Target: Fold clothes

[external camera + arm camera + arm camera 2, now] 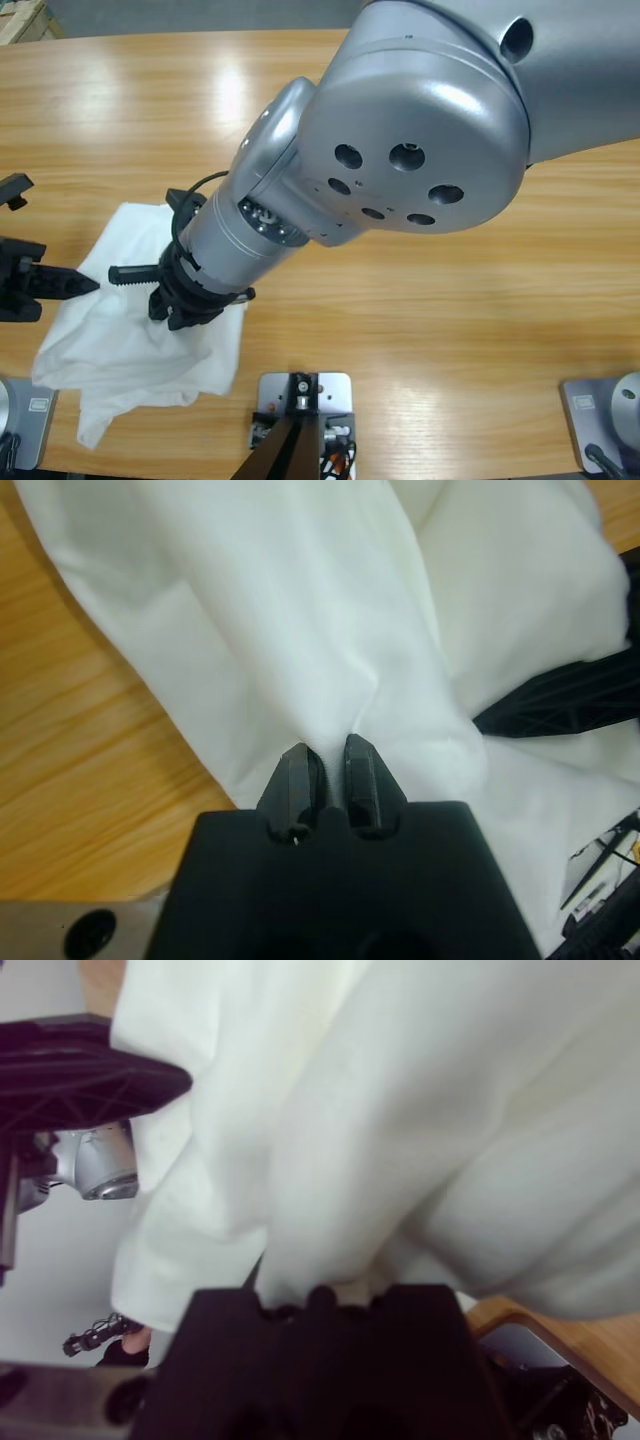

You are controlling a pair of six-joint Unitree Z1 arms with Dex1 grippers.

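While bunched: one T-shirt (120, 330), prob.

The left end effector (327, 765) reaches in low from the left edge, jaws pinched together on white cloth (300, 630). The right arm (400, 140) slants down from the upper right; cloth lies under the right end effector (185, 300).

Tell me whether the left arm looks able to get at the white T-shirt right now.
Yes, it seems already there: the left gripper has its jaws pinched together on a fold of the white T-shirt. The right gripper presses into the same shirt nearby.
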